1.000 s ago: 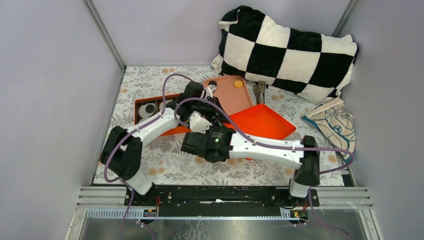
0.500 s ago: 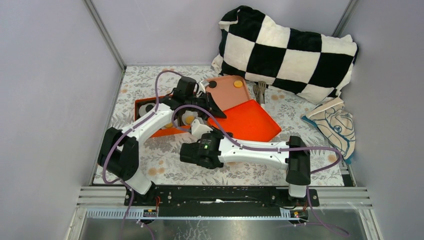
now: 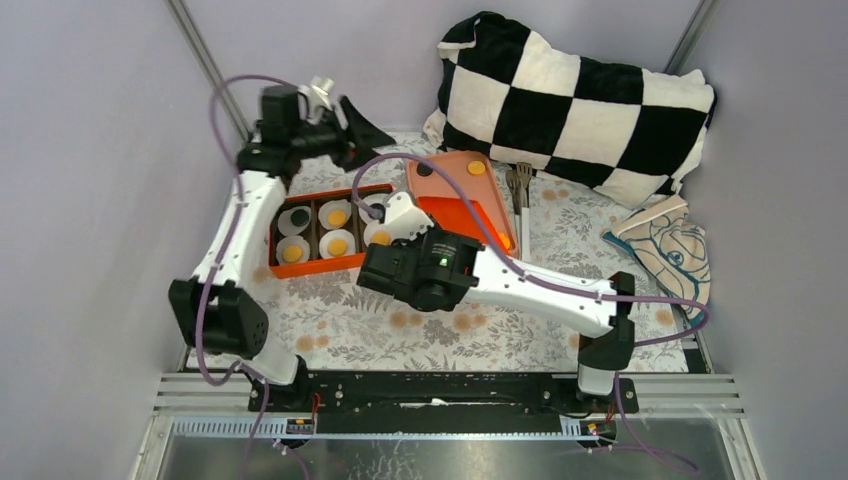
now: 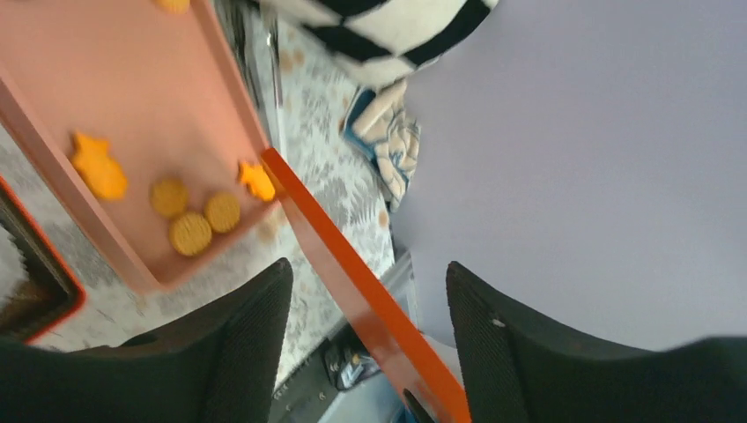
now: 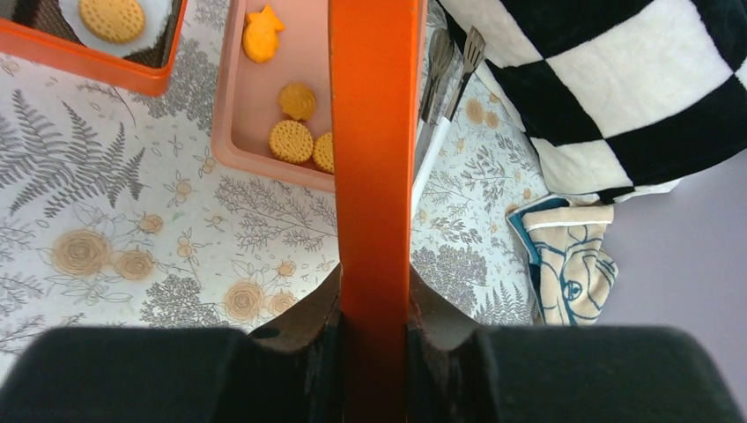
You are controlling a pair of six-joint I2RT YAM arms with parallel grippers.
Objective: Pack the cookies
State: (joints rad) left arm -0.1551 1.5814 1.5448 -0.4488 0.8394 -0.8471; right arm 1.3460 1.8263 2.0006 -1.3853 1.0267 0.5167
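My right gripper (image 5: 374,330) is shut on the edge of an orange lid (image 5: 373,132), which it holds on edge above the table, over the pink tray's near side (image 3: 470,215). To the left lies the orange compartment box (image 3: 272,228); its white liners hold cookies (image 3: 337,217). More cookies (image 5: 291,139) lie loose on the pink tray (image 3: 455,190), round ones and two fish-shaped ones (image 5: 262,33). My left gripper (image 3: 345,112) is open and empty, raised high over the table's back left. In its wrist view the tray's cookies (image 4: 191,232) lie far below and the lid's edge (image 4: 370,300) is close by.
A black-and-white checked pillow (image 3: 575,95) fills the back right. Metal tongs (image 3: 520,185) lie just right of the tray. A folded printed cloth (image 3: 670,250) rests at the right edge. Grey walls close in the floral tabletop (image 3: 400,335) on three sides.
My left gripper opened, let go of the lid and swung up to the back left. My right gripper shut on the lid and tipped it on edge, uncovering the pink tray.
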